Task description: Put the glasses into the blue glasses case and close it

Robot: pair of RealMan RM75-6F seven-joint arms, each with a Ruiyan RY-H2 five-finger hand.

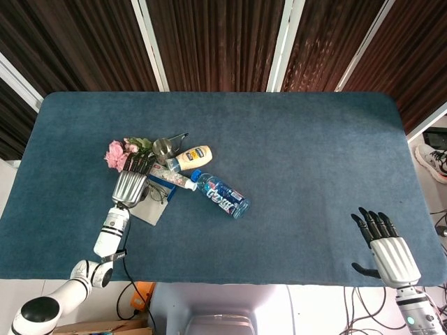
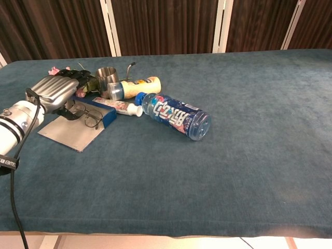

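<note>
Roughly halfway: glasses [image 2: 87, 115] lie in the open blue case [image 2: 98, 115] at far left, left hand [image 2: 52, 92] over them, grip unclear; right hand [image 1: 387, 246] spread, idle; lid unclosed.

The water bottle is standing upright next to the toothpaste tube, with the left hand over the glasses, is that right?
Not quite: the water bottle lies on its side, as the chest view shows. It is next to the toothpaste tube, and the left hand is over the glasses.
</note>
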